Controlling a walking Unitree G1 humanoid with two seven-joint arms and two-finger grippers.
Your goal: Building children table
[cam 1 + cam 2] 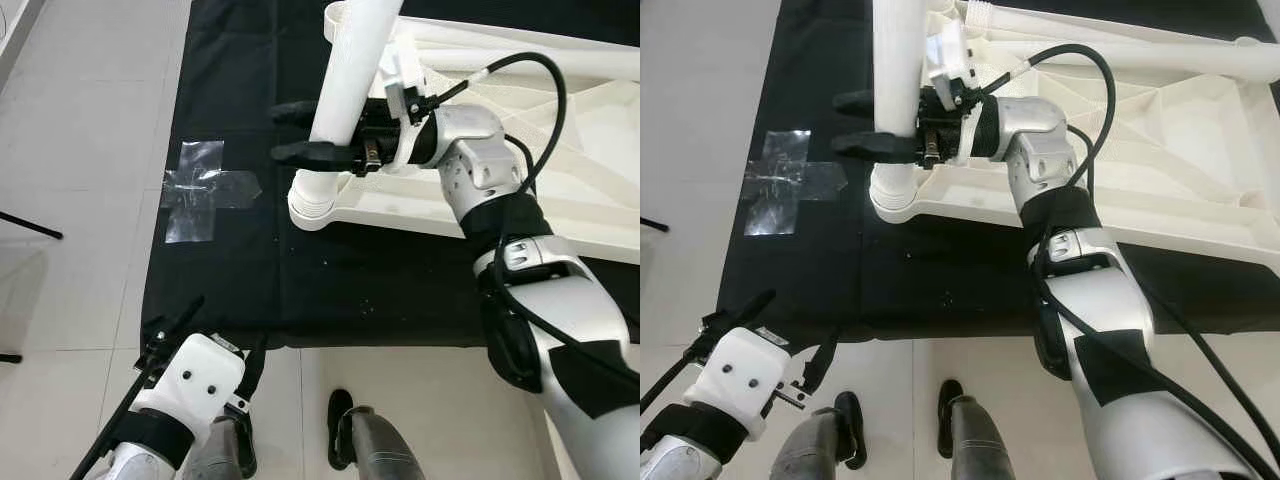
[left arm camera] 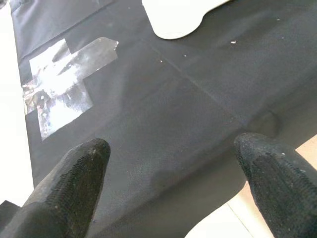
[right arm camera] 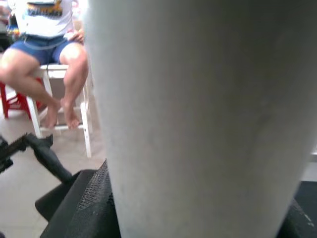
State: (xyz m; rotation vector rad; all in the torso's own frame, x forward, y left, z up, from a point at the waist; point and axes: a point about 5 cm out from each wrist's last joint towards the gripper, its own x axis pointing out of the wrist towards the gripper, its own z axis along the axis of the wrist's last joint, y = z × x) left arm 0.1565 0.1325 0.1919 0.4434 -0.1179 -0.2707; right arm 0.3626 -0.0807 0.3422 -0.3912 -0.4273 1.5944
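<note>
**Right gripper clamped on the table leg at the upturned tabletop's corner**

We see the white round plastic table leg [image 1: 345, 75] standing upright in the corner socket [image 1: 315, 195] of the white ribbed plastic tabletop [image 1: 560, 190], which lies upside down on the black fabric mat [image 1: 300, 280] spread over a table on the pale tiled floor [image 1: 70, 200]. The leg sits at the tabletop's corner nearest the robot's left. Our right gripper [image 1: 300, 132] reaches in from the right and holds the leg just above the socket, one black finger in front of it and one behind; in the right wrist view the leg [image 3: 198, 114] fills the space between the black textured fingers [image 3: 94, 208].

Another white leg [image 1: 1120, 45] lies across the far side of the tabletop.

On the mat, to the left of the socket and apart from it, we see a cross of clear shiny tape [image 1: 200, 188]. Our left gripper [image 2: 173, 173] hangs low over the mat's near edge, its two fingers spread wide with nothing between them, the tape [image 2: 62, 84] and the tabletop's corner ahead of it.

In the right wrist view, a person [image 3: 44, 44] in blue shorts sits on a white stool [image 3: 59, 104] beyond the leg. The robot's own dark feet [image 1: 340, 425] stand on the tiles just short of the mat.
</note>
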